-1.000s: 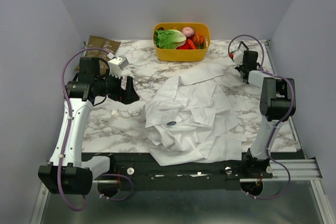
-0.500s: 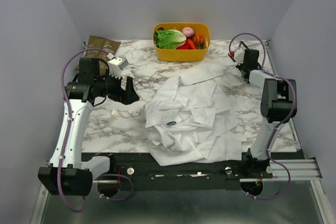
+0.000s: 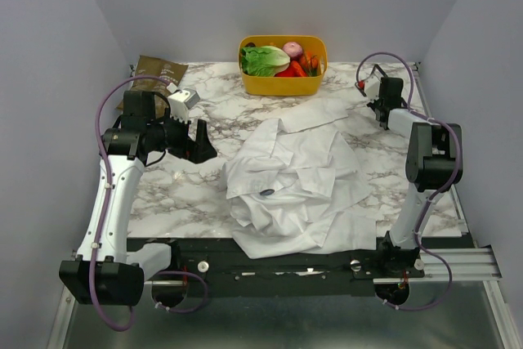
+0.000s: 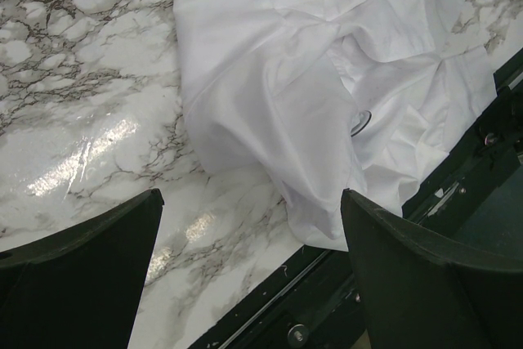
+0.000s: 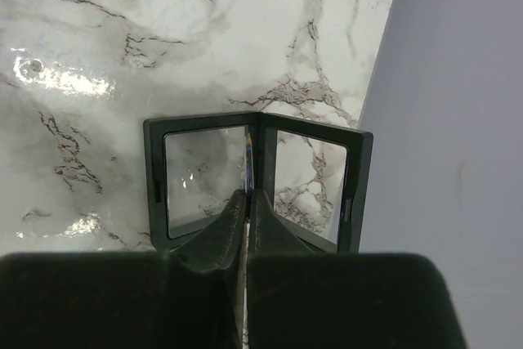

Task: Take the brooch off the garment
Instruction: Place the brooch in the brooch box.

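Brooch (image 3: pixel 267 192): only a tiny dark oval from above, detail unreadable. In the left wrist view a fold of the garment (image 4: pixel 270 79) hides all but a sliver of it. The garment is cut off by that view's top edge. Left pincer (image 4: pixel 251 194) fingers run off the bottom edge. Right pincer (image 5: pixel 248 202) covers the near side of a black frame (image 5: pixel 155 177); the thin strip at its tips can't be identified. Brown bag (image 3: pixel 155 69) sits partly behind the left arm.

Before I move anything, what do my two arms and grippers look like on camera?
Both arms have white shells with chunky black joints: the left arm and the right arm. A purple cable loops along each one. The left gripper and the right gripper have broad, matte black fingers that taper towards the tips.
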You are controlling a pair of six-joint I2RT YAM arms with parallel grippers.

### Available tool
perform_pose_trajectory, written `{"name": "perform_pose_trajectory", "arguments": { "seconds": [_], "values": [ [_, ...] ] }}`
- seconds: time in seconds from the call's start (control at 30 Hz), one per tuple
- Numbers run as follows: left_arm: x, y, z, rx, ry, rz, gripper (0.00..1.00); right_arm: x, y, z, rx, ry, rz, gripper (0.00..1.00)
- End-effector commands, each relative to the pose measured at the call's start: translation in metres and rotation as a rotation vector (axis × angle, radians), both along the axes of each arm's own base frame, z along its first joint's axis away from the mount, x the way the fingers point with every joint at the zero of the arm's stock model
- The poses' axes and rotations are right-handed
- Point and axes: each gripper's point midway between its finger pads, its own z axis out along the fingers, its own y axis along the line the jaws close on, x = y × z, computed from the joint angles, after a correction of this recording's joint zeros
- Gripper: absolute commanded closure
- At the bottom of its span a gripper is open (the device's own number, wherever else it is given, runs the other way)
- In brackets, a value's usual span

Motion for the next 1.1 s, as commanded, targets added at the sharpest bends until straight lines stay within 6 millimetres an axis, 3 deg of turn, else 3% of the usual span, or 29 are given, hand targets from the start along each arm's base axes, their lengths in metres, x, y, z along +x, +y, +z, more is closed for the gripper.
{"name": "perform_pose_trajectory", "arguments": {
  "seconds": [0.0, 0.23, 0.37, 0.47, 1.07],
  "values": [
    [-0.001, -0.001, 0.003, 0.000, -0.027, -0.005, 0.01, -0.009, -0.004, -0.007, -0.006, 0.060, -0.012, 0.91],
    [-0.003, -0.001, 0.004, -0.001, -0.030, -0.005, 0.01, -0.008, -0.005, -0.008, -0.009, 0.067, -0.016, 0.79],
    [-0.003, -0.001, 0.003, 0.000, -0.033, -0.005, 0.01, -0.010, -0.005, -0.008, -0.006, 0.072, -0.014, 0.61],
    [-0.004, -0.001, 0.004, -0.001, -0.035, -0.005, 0.01, -0.010, -0.004, -0.008, -0.004, 0.075, -0.012, 0.54],
    [-0.003, -0.001, 0.002, 0.000, -0.031, -0.005, 0.01, -0.010, -0.001, 0.010, 0.021, 0.047, -0.016, 0.33]
  ]
}}
